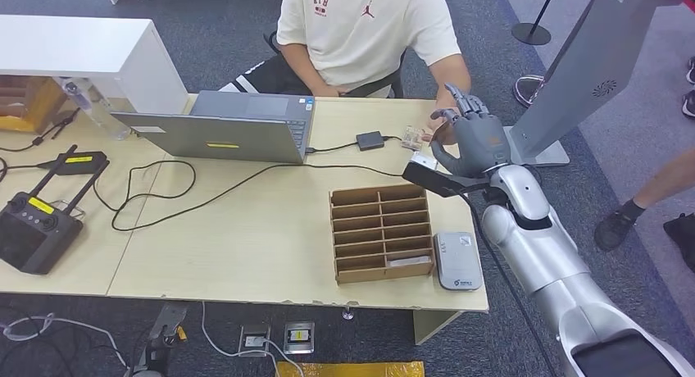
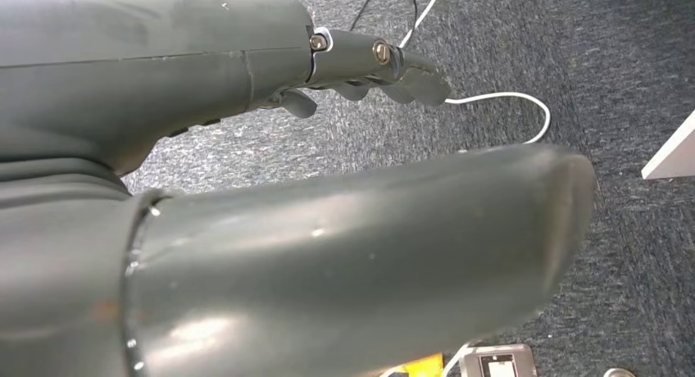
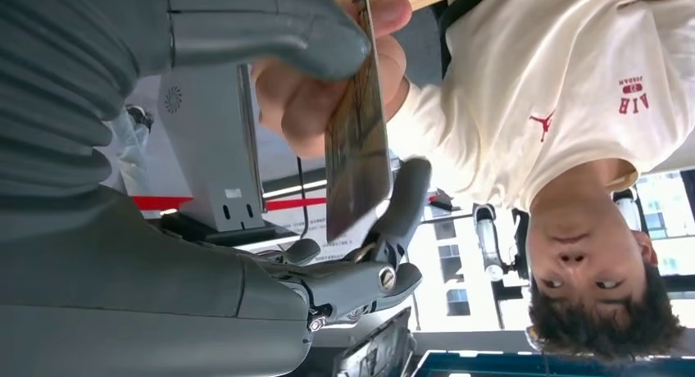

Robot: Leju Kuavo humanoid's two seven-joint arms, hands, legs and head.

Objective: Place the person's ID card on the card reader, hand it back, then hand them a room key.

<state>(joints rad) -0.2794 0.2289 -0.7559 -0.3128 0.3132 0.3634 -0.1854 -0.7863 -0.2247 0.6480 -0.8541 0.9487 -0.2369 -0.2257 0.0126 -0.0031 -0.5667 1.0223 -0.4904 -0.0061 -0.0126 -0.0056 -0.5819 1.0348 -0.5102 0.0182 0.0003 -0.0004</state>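
At the tabletop's far right edge, the right robot hand pinches the ID card that the person's hand also holds.

head view overhead; wrist views close

Glossy card, matt wooden table, cardboard-like slotted organizer, rough carpet.

The ID card, a thin card with a brownish printed face, stands edge-on between the robot hand's thumb and a finger while the person's fingers also grip it. The card reader, a small grey rounded box, lies flat at the counter's near right corner, just beside the slotted cardboard key box, where a pale card lies in the nearest slot.
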